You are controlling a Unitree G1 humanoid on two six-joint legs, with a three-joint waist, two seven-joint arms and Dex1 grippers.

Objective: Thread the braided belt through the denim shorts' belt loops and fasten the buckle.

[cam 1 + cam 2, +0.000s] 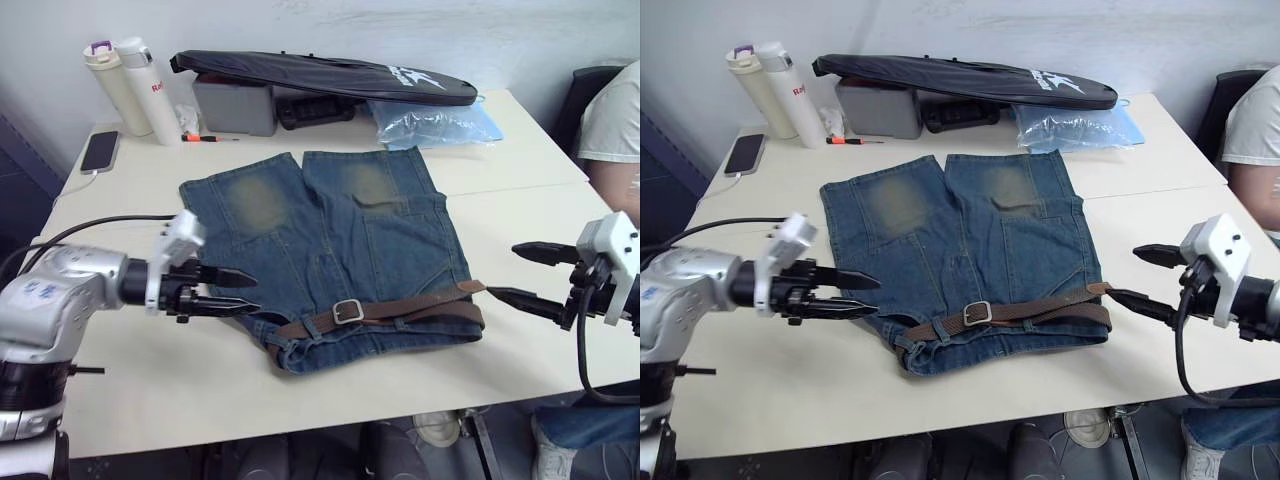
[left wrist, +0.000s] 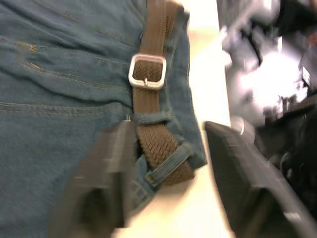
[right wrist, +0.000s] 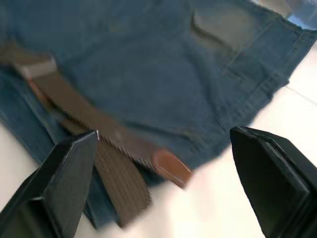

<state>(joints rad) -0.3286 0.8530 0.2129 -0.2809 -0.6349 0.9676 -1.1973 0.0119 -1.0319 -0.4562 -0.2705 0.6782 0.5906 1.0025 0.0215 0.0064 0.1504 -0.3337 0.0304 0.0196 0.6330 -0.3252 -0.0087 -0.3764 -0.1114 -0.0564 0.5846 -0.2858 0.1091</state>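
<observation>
On the pale surface (image 1: 150,390), my left gripper (image 1: 238,293) and right gripper (image 1: 522,272) hover with fingers spread, flanking the denim shorts (image 1: 330,250), whose near waistband carries the braided belt (image 1: 400,310), its buckle (image 1: 347,312) fastened. Beyond lie a phone (image 1: 99,151), two bottles (image 1: 125,85), a black bag (image 1: 320,75) and a blue plastic bag (image 1: 430,122) along a white wall (image 1: 330,30); a seated person (image 1: 615,130) waits at far right.

A pale table (image 1: 150,390) carries denim shorts (image 1: 330,250) at its middle; behind the shorts lie a black bag (image 1: 320,75), grey box (image 1: 235,105) and clear blue bag (image 1: 435,122). Two bottles (image 1: 125,85) and a phone (image 1: 99,151) sit behind and left of the shorts.
</observation>
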